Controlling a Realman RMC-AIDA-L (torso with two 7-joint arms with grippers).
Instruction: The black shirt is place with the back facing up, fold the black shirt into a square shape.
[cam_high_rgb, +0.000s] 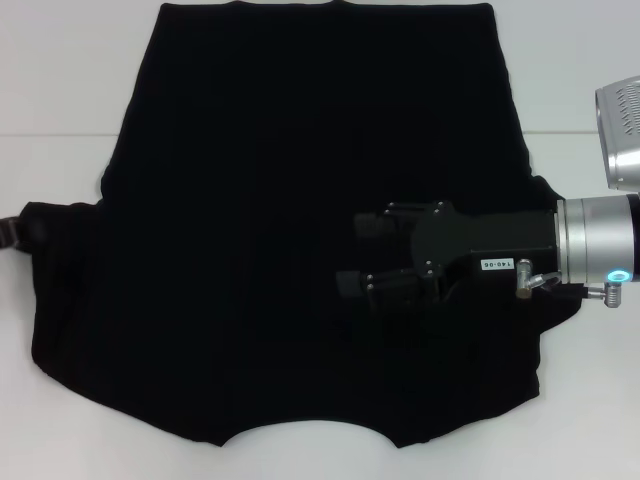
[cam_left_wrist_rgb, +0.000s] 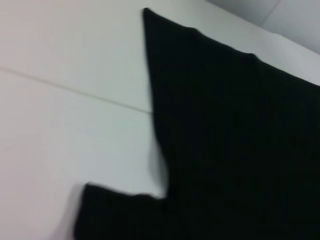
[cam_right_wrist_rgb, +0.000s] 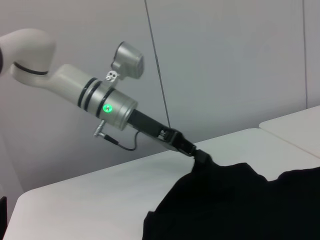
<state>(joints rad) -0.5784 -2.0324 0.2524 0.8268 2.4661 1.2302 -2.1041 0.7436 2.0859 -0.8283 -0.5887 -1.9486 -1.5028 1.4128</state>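
- The black shirt (cam_high_rgb: 300, 200) lies spread flat on the white bench (cam_high_rgb: 60, 90).
- My right tool (cam_high_rgb: 365, 255) hovers over the shirt's right half, fingers apart, holding nothing.
- My left tool (cam_right_wrist_rgb: 202, 157) meets the left sleeve edge; I cannot tell its grip.

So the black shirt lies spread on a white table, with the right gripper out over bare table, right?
Not quite. The head view shows the right gripper over the black shirt itself, not bare table; the table is white, as you said.
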